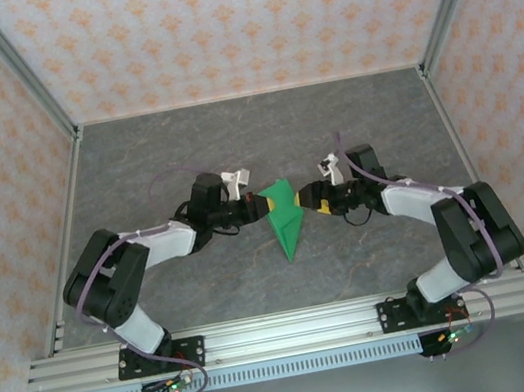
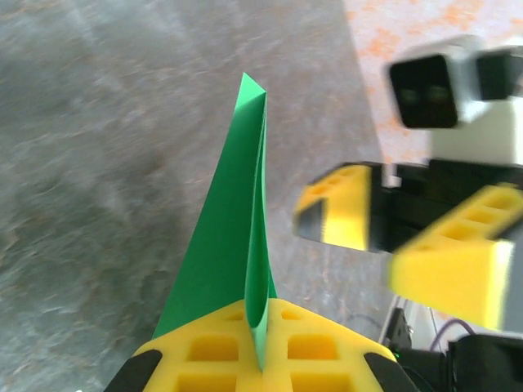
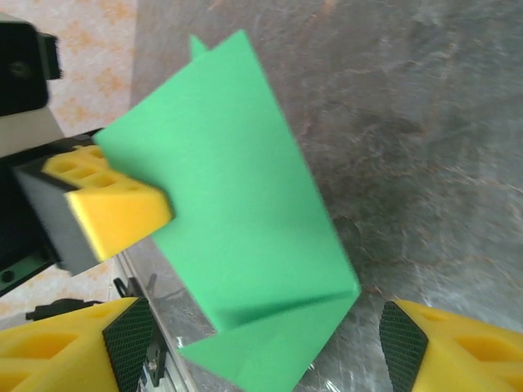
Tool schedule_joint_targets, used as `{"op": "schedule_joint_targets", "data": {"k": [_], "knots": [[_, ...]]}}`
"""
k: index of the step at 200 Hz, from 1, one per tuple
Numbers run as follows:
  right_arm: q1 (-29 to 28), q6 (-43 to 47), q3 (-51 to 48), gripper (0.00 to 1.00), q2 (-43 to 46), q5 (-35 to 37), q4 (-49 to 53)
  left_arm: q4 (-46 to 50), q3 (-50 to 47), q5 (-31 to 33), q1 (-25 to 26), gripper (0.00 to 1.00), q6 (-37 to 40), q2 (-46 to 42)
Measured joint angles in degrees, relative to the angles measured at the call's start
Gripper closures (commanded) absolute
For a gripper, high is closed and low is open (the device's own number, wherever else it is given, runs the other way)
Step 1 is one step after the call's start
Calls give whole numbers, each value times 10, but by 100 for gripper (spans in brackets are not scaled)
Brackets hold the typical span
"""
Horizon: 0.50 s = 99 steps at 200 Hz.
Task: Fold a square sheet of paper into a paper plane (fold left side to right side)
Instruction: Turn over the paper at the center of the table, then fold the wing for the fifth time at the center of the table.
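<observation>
one paper plane (image 1: 284, 218), edge in left pincer (image 1: 255, 206)

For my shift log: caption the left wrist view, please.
Left fingers shut on the folded green paper; right fingers open beside it.

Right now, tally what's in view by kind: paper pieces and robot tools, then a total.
green folded paper: 1
robot tools: 2, the left tool and the right tool
total: 3
</observation>
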State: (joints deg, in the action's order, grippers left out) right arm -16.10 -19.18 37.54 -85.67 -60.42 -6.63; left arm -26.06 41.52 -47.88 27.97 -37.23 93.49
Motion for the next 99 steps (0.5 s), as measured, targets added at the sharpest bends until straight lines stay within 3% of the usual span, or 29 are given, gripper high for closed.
{"op": "schedule_joint_targets", "data": {"k": [60, 79, 99], "knots": [[0, 23, 30, 38, -43, -94, -64, 48, 0, -64, 0, 100, 65, -40], [0, 34, 30, 49, -43, -112, -64, 53, 0, -68, 0, 100, 72, -40], [0, 51, 31, 54, -43, -125, -51, 53, 0, -70, 0, 100, 73, -40]]}}
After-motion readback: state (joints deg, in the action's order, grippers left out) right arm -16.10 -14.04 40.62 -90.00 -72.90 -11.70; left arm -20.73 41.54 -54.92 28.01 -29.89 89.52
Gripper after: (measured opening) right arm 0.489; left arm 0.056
